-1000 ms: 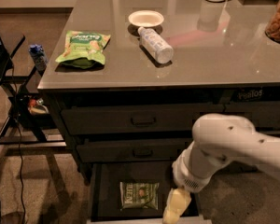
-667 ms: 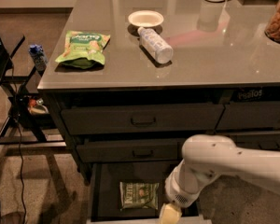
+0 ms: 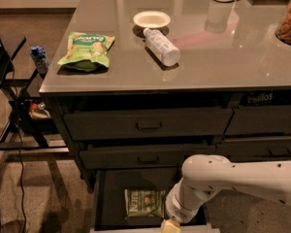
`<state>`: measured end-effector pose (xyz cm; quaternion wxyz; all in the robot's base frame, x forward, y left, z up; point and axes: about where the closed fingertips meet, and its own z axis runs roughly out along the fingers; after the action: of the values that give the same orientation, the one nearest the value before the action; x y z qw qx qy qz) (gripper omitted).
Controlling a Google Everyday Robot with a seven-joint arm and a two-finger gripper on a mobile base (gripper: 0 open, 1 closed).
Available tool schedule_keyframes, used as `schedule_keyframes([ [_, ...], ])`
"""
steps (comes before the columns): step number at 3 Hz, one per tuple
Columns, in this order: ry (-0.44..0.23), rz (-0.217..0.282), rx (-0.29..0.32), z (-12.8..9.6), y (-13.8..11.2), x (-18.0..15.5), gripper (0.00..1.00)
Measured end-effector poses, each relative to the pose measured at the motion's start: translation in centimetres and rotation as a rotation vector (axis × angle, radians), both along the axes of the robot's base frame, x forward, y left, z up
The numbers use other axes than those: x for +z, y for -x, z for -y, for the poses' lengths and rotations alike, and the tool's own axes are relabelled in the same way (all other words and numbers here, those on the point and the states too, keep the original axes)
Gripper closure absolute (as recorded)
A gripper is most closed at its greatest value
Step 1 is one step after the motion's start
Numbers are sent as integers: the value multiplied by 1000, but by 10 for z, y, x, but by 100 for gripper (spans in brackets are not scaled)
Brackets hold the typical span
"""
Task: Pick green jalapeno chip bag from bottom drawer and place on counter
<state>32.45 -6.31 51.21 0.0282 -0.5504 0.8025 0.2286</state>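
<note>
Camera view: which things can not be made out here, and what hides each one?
- Gripper: cut off by the bottom edge of the camera view at the bottom drawer; whether its jaws are open cannot be told.
- Green jalapeno chip bag: its lettering is too small to read.
- Bottom drawer: the front part is cut off by the bottom edge, the right part hidden by the arm.

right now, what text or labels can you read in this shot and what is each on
"Peetos", roughly, pale label on the cabinet front under the counter.
Bright green bag: white logo, too blurred to read.
Green jalapeno chip bag in the bottom drawer: lettering unreadable.
End effector, beside that bag: no text.
</note>
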Motion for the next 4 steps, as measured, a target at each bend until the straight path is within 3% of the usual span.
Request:
schedule_keyframes([
  [1,-1,20,-18,-8,-17,-25,0],
  [2,36,66,-100,-12,-77,-100,0],
  [3,36,66,-100,-12,-77,-100,0],
  [4,6,51,-103,-15,-82,-126,0],
])
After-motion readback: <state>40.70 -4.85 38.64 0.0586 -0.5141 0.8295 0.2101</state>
